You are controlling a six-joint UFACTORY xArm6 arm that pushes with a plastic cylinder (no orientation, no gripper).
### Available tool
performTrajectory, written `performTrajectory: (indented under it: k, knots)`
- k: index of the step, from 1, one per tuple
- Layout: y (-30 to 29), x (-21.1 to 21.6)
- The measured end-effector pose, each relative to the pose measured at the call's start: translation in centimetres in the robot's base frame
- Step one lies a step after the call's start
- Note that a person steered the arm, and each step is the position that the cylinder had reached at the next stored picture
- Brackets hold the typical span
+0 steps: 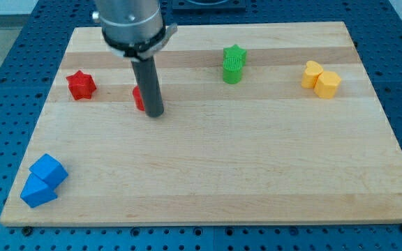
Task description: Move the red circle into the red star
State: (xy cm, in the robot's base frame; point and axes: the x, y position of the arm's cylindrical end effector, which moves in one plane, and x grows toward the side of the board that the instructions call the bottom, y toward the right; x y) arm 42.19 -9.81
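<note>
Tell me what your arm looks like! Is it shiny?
My arm ends in a fat round metal part, silvery grey with a slightly shiny look. A straight dark rod, nearly black and smooth, sticks down from it. My tip is its plain blunt end, with no fingers or claws. I can't see any cables or markings from this view.
</note>
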Motion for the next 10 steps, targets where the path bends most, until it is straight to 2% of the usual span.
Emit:
performTrajectory:
  k: [2, 4, 8, 10]
  knots:
    - [0.5, 1.1]
    - [-0.7, -2.6]
    - [-3.2, -2.6]
    - [-1.0, -3.0]
